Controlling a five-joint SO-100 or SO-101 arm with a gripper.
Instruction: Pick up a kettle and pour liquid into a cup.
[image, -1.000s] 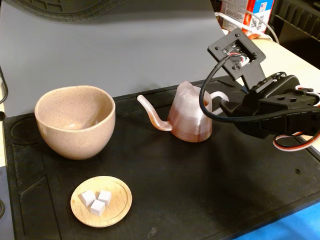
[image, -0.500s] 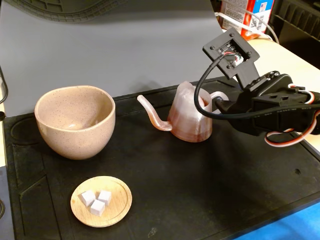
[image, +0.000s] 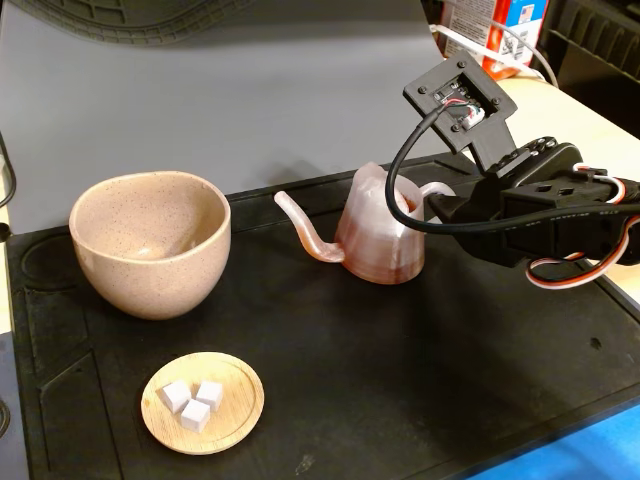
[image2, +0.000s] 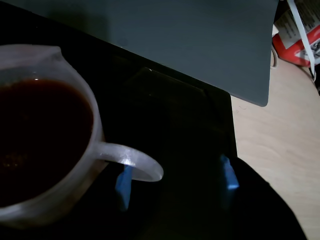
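Black rubber mat (image: 420, 380) covers most of the light wooden tabletop (image: 590, 130), grey backdrop sheet (image: 250, 90) behind it, red-and-white carton (image: 500, 25) at the far right corner in the fixed view. Small translucent pink ridged plastic kettle (image: 378, 235) stands upright near mat centre, base flat on the mat, long thin curved spout (image: 305, 228) pointing left toward the large rounded beige-pink speckled ceramic cup (image: 150, 255). Cup sits upright at the left side of the mat, well apart from the spout tip; its inside looks empty from this angle. Small round wooden saucer (image: 203, 402) with three white cubes (image: 192, 402) lies in front of the cup, near the mat's front edge. Black arm (image: 540, 215) comes in from the right, with its camera board (image: 462, 95) raised above; gripper (image: 440, 200) is at the kettle's handle side. In the wrist view the kettle (image2: 50, 145) fills the left side, reddish-brown liquid (image2: 40, 135) up near the rim, surface level. Small loop handle (image2: 135, 162) sticks out to the right. Gripper (image2: 175, 180) is partly open: one blue-tipped finger (image2: 123, 185) shows under the handle loop, the other (image2: 229, 172) sits well right of it, clear of the handle. Whether the nearer finger touches the handle, cannot tell; too dark.
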